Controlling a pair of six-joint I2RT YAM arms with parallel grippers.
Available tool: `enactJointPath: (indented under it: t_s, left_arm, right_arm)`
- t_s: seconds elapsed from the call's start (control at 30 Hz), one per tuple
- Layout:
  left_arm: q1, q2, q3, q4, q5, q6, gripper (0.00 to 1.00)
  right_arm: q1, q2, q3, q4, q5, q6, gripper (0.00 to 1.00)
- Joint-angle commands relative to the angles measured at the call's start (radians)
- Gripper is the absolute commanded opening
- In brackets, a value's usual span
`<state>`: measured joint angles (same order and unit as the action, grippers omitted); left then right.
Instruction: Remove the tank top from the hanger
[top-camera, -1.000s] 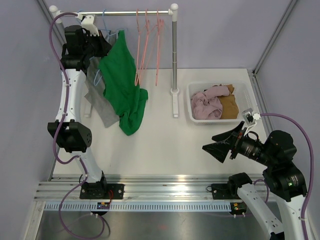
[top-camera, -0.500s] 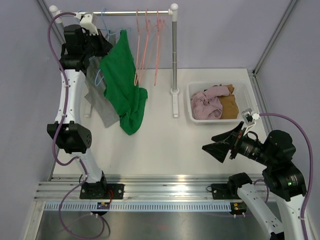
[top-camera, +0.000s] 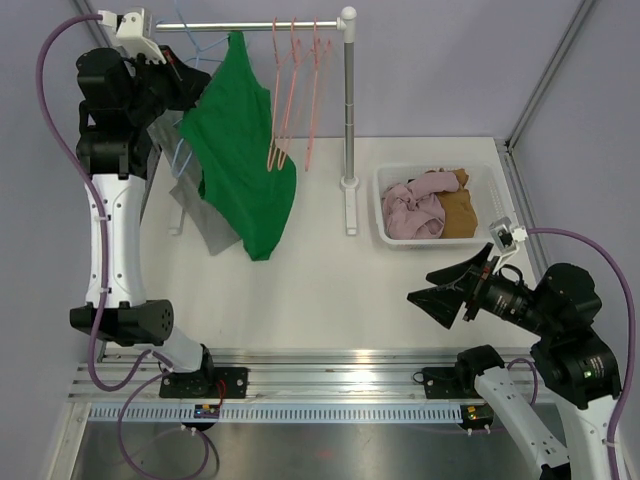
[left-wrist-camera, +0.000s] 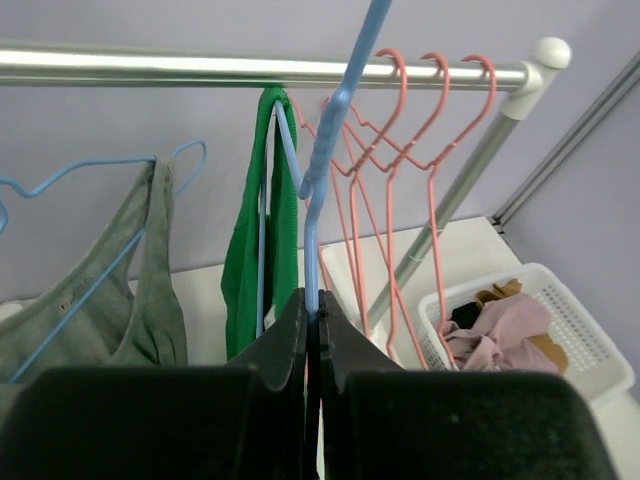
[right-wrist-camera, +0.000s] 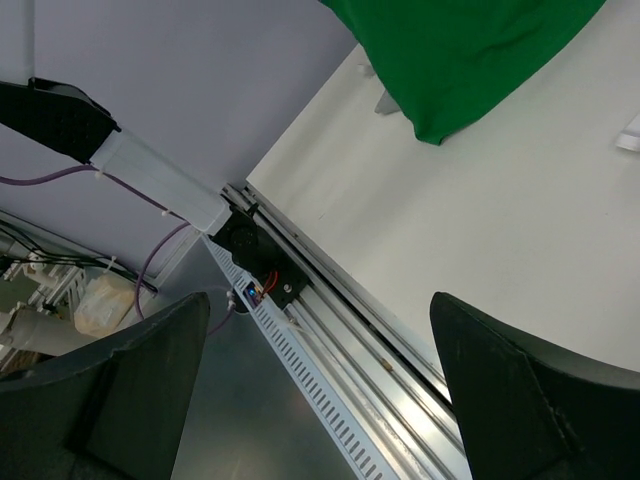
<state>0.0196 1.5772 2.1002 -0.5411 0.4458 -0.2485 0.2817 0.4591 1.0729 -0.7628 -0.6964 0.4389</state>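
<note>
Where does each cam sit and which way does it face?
Top external: above and behind the bases, looking down at the table; left arm and right arm show.
Left wrist: up by the rail, facing across it toward the far wall; left gripper shut on a blue hanger.
Right wrist: low at the table's right, facing left toward the left base; right gripper open, fingers at the bottom corners.
Shared: the green top is in all three.

I'm seeing the blue hanger (left-wrist-camera: 322, 190) running off the top edge of the left wrist view, its upper end cut off. From above, the green tank top (top-camera: 235, 160) is covering most of that hanger and, with the left arm (top-camera: 105, 220), hiding part of the grey top (top-camera: 205, 215) near the far left corner of the table (top-camera: 400, 290).
</note>
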Motion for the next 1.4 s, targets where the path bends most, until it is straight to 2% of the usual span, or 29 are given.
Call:
enactJointPath:
  t_s: [0.0, 0.13, 0.3, 0.4, 0.57, 0.67, 0.73, 0.8, 0.93, 0.97, 1.07, 1.13, 1.23, 1.27, 1.3, 1.37]
  left_arm:
    - [-0.003, -0.063, -0.009, 0.005, 0.034, -0.067, 0.00]
    - [-0.003, -0.210, -0.112, -0.034, 0.053, -0.123, 0.00]
    - [-0.001, -0.443, -0.386, -0.046, 0.041, -0.140, 0.00]
    - [-0.003, -0.606, -0.515, -0.074, 0.047, -0.138, 0.00]
    - [-0.003, -0.873, -0.839, -0.189, -0.016, -0.078, 0.00]
    - [-0.003, -1.000, -0.966, -0.235, 0.036, -0.098, 0.00]
    - [-0.004, -1.055, -1.022, -0.244, 0.149, -0.132, 0.00]
    - [-0.003, -1.080, -1.109, -0.231, 0.299, -0.153, 0.00]
    - [-0.009, -1.123, -1.233, -0.186, 0.378, -0.215, 0.00]
    - [-0.013, -1.122, -1.265, -0.166, 0.395, -0.221, 0.00]
    - [-0.058, -1.047, -1.365, -0.065, 0.441, -0.227, 0.00]
    - [-0.108, -1.002, -1.425, 0.001, 0.444, -0.260, 0.00]
    - [-0.208, -0.941, -1.462, 0.145, 0.375, -0.329, 0.00]
    - [-0.293, -0.930, -1.459, 0.170, 0.343, -0.337, 0.00]
    - [-0.334, -0.918, -1.457, 0.217, 0.270, -0.344, 0.00]
    - [-0.424, -0.915, -1.467, 0.285, 0.175, -0.371, 0.00]
  right_arm:
    - [0.004, 0.021, 0.067, -0.030, 0.005, -0.051, 0.99]
    - [0.005, 0.064, 0.126, -0.067, 0.015, -0.100, 0.99]
    - [0.004, 0.081, 0.141, -0.038, 0.055, -0.059, 1.00]
    - [0.004, 0.066, 0.087, 0.054, 0.052, 0.015, 0.99]
    - [0.004, 0.119, -0.010, 0.169, 0.000, 0.096, 1.00]
    - [0.005, 0.144, -0.114, 0.299, -0.025, 0.148, 0.99]
    - [0.005, 0.174, -0.203, 0.421, -0.049, 0.199, 0.99]
    - [0.004, 0.220, -0.260, 0.505, -0.060, 0.251, 1.00]
    - [0.022, 0.315, -0.382, 0.712, -0.032, 0.314, 1.00]
    - [0.060, 0.334, -0.392, 0.736, -0.013, 0.320, 0.99]
    - [0.157, 0.421, -0.387, 0.752, 0.122, 0.313, 0.99]
    - [0.272, 0.492, -0.354, 0.751, 0.263, 0.293, 1.00]
    - [0.372, 0.546, -0.341, 0.790, 0.455, 0.317, 0.99]
    - [0.385, 0.553, -0.346, 0.803, 0.494, 0.328, 0.99]
    - [0.393, 0.567, -0.353, 0.816, 0.553, 0.352, 1.00]
    - [0.398, 0.605, -0.369, 0.844, 0.587, 0.366, 0.99]
